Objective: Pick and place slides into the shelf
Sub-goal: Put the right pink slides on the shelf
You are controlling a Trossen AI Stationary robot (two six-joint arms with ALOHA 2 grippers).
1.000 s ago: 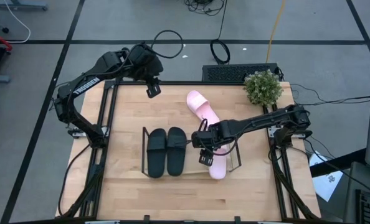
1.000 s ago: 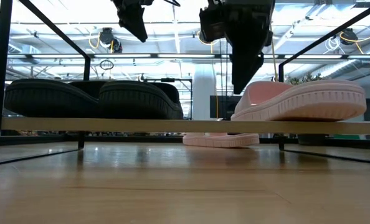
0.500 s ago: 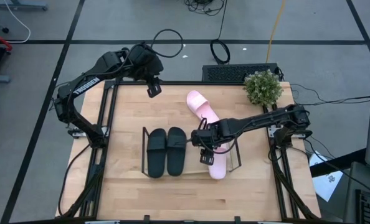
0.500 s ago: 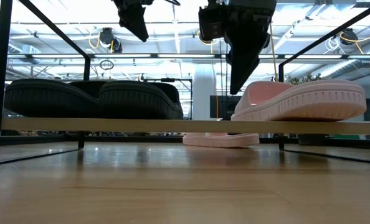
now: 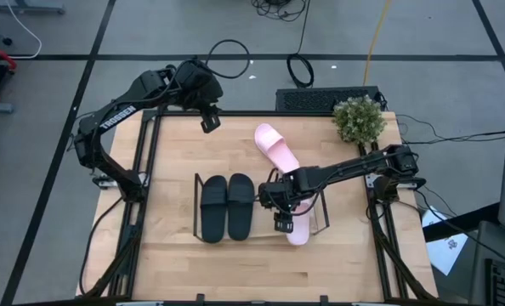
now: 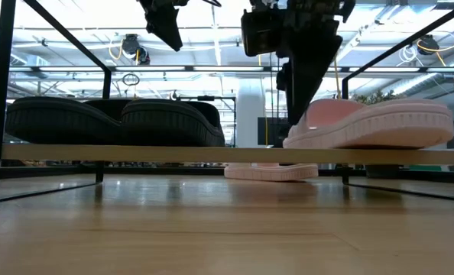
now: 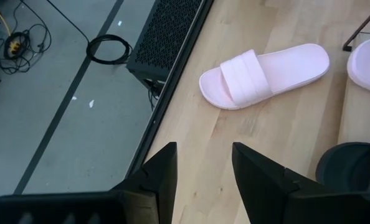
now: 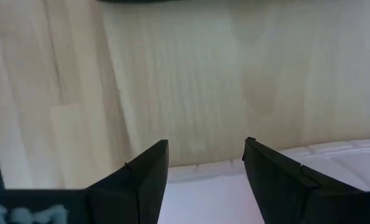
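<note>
The right hand [image 5: 280, 211] hangs low over the shelf [image 5: 320, 228], its fingers [image 8: 269, 180] standing apart just above the inner edge of a pale pink slide [image 5: 297, 228] and gripping nothing; the right wrist view shows bare wood between the fingers and the pink edge just under their tips. That slide lies on the shelf's right part, probably so its mate can go beside it. The two black slides [image 5: 226, 206] sit side by side on the shelf's left part, so I judge the black pair done. The second pink slide [image 5: 276, 146] lies loose on the bench [image 5: 176, 161] behind the shelf, at a slant, well apart from both hands, and not yet shelved. The left hand [image 5: 208, 120] waits over the bench's far left corner, its fingers [image 7: 157, 180] apart and empty, looking toward that loose slide.
</note>
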